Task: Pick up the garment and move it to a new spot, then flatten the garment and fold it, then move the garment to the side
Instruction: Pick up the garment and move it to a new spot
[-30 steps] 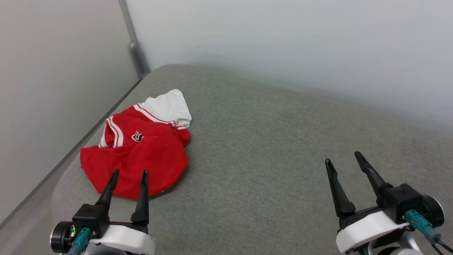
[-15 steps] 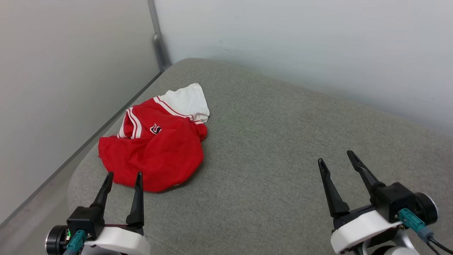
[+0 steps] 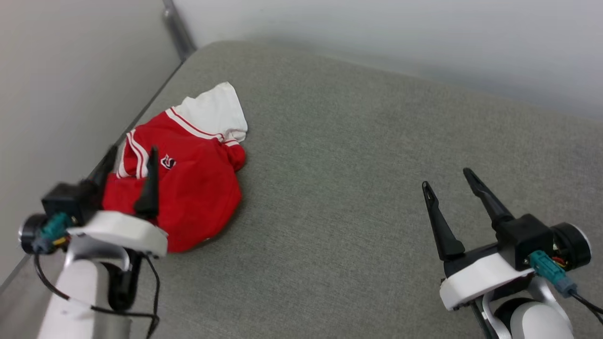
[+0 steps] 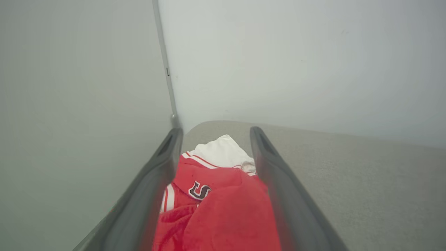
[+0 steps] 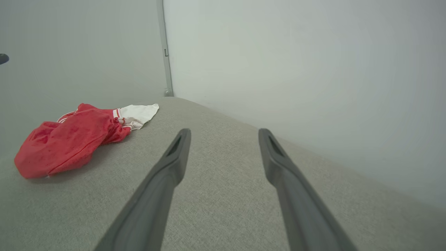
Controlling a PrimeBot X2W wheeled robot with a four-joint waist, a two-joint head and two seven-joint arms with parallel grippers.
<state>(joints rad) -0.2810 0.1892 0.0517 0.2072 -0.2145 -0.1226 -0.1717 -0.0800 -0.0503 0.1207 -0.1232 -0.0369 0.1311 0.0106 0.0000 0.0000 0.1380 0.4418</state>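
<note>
The garment (image 3: 198, 188) lies crumpled in a heap on the left part of the grey cushion (image 3: 353, 165), near its far left corner and close to the left wall (image 3: 56, 70). Its red body is bunched together. One white sleeve (image 3: 214, 113) with red stripes at its seam points toward the far corner, and a black letter (image 3: 168, 162) with a white outline shows on top. The left gripper (image 3: 133, 150) is over the near left side of the garment with its jaws spread wide and nothing held between them. In the left wrist view the red cloth shows in the gap between the jaws, but I cannot tell if the tips touch it. The right gripper (image 3: 446, 178) is well apart from the garment, over the bare right part of the cushion. Its jaws are also wide apart and hold nothing. Behind the cushion is a pale back wall (image 3: 377, 37), and a grey post (image 3: 176, 26) stands in the corner where the two walls meet.
</note>
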